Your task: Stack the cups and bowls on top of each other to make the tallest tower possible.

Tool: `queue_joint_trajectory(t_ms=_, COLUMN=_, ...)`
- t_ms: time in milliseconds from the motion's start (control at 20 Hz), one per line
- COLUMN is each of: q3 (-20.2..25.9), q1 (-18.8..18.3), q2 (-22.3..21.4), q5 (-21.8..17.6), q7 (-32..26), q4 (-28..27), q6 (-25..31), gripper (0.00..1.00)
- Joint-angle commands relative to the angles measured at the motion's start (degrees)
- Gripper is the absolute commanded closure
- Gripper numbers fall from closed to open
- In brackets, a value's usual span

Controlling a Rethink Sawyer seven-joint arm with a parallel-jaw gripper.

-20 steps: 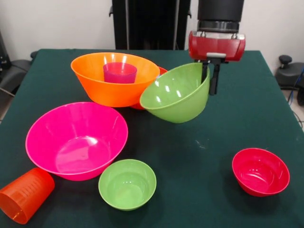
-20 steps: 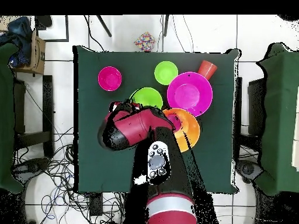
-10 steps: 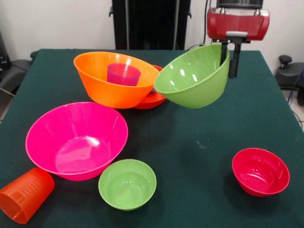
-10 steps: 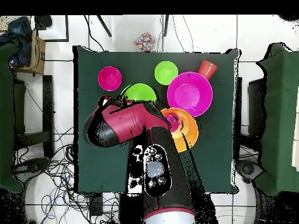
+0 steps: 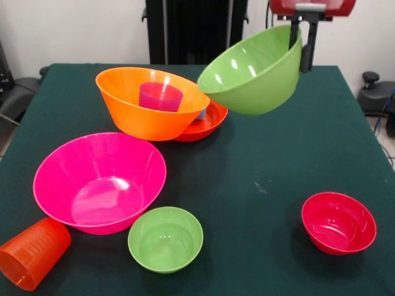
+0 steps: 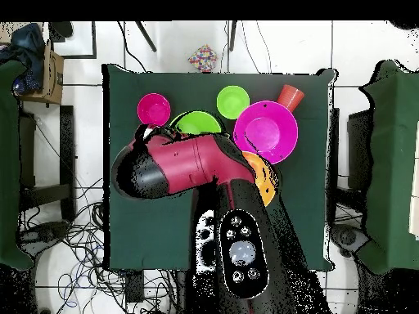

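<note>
1. One end effector (image 5: pixel 300 38) is pinched on the rim of the medium green bowl (image 5: pixel 253 71), which hangs tilted in the air above the counter (image 5: pixel 259 166).
2. Just beside it sits the big orange bowl (image 5: pixel 148 105) with a purple cup (image 5: pixel 160 96) inside, leaning on a flat red-orange bowl (image 5: pixel 207 120).
3. Nearer are the big pink bowl (image 5: pixel 99 180), small green bowl (image 5: pixel 165 238), small red bowl (image 5: pixel 338 222) and a tipped orange cup (image 5: pixel 31 253).

counter (image 5: pixel 296 142): dark green
held bowl (image 5: pixel 253 74): lime green
large bowl (image 5: pixel 99 182): hot pink
tilted bowl (image 5: pixel 145 105): orange
cup inside it (image 5: pixel 160 96): translucent purple
shallow bowl (image 5: pixel 207 120): red-orange
small bowls: lime green (image 5: pixel 165 238), crimson (image 5: pixel 338 222)
lying cup (image 5: pixel 31 253): orange-red
claw (image 5: pixel 299 43): black
</note>
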Motion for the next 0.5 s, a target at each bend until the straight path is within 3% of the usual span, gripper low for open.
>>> queue_joint_trajectory(t_ms=50, q3=6.89, q1=-2.82, q2=-4.04, q5=2.53, q7=-11.43, q4=2.78, q6=11.1, gripper=1.0)
queue_joint_trajectory(t_ms=300, q3=8.08, q1=-4.21, q2=-5.89, q5=2.85, q7=-12.74, q4=3.48, q6=13.86, gripper=1.0)
queue_joint_trajectory(t_ms=500, q3=7.88, q1=-5.2, q2=-7.84, q5=0.4, q7=-14.51, q4=5.66, q6=14.46, gripper=1.0)
